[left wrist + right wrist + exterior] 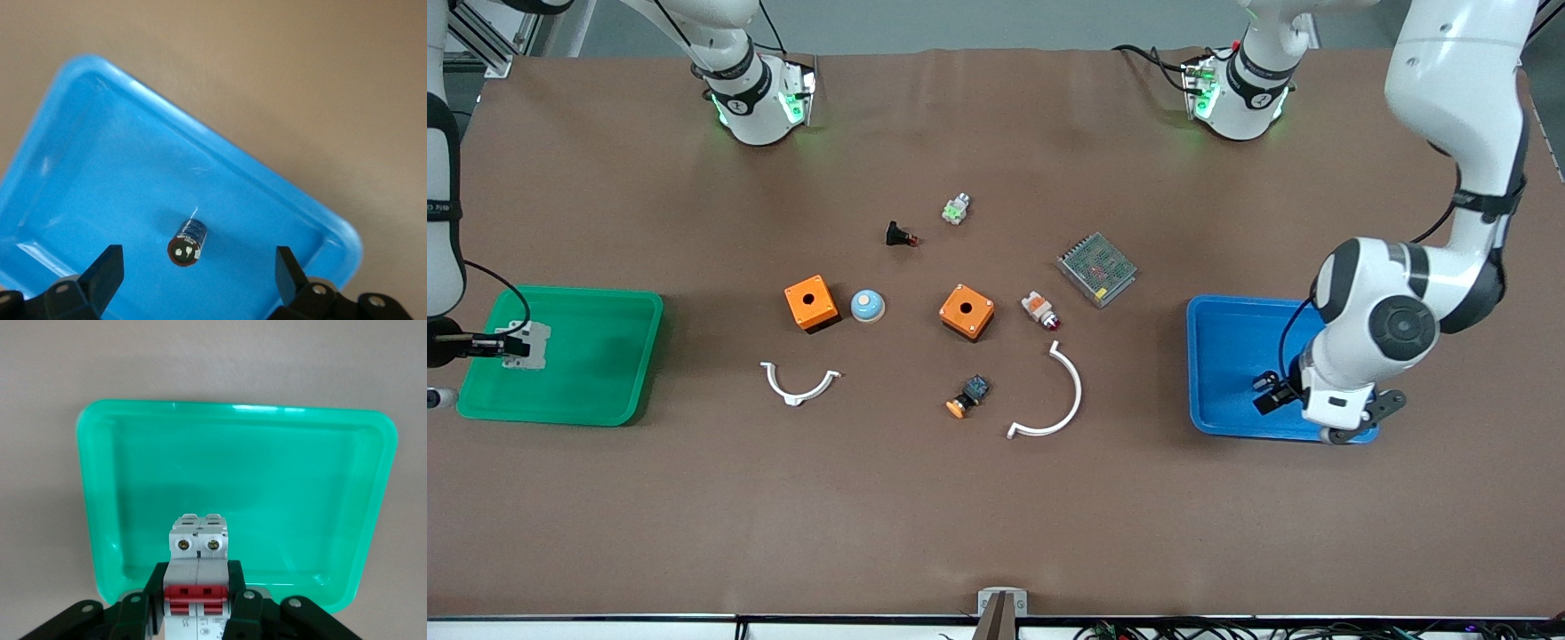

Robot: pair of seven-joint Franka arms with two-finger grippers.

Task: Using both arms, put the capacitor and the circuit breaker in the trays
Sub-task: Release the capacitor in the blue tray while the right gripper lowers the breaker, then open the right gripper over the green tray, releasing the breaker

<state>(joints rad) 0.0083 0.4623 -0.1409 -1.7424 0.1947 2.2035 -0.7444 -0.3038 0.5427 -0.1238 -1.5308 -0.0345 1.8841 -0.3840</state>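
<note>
Over green tray [107, 520]: right end effector [198, 600] clamps boxy circuit breaker [198, 570]. Left end effector [195, 270] wide open above cylindrical capacitor [188, 241], blue tray [80, 160].

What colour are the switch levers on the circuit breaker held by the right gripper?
Red, on the white-grey circuit breaker gripped by the right gripper over the green tray; clearest in the right wrist view.

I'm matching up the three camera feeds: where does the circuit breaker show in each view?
Front view: the circuit breaker is held by the right tool over the green tray.
Right wrist view: the breaker sits clamped low in the middle, the tray's rim above it.
Left wrist view: not in it.
Shared landmark: the green tray.
</note>
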